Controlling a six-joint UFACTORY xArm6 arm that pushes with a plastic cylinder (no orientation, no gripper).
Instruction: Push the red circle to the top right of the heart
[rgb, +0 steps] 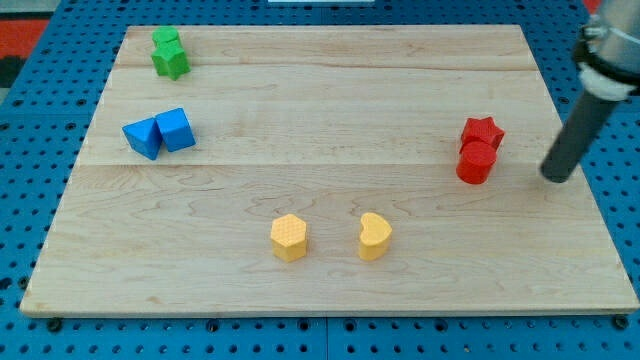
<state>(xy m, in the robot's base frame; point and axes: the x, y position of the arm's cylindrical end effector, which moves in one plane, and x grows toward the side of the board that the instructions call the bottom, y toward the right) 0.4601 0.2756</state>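
The red circle (475, 164) sits at the view's right, touching a red star (483, 132) just above it. The yellow heart (374, 236) lies lower, near the view's bottom centre, left of and below the red circle. My tip (555, 178) rests on the board to the right of the red circle, a short gap away from it. The dark rod rises from the tip toward the view's top right.
A yellow hexagon (289, 237) lies left of the heart. Two blue blocks (159, 133) sit together at the view's left. Two green blocks (168, 52) sit at the top left. The wooden board (320, 100) ends close to the right of my tip.
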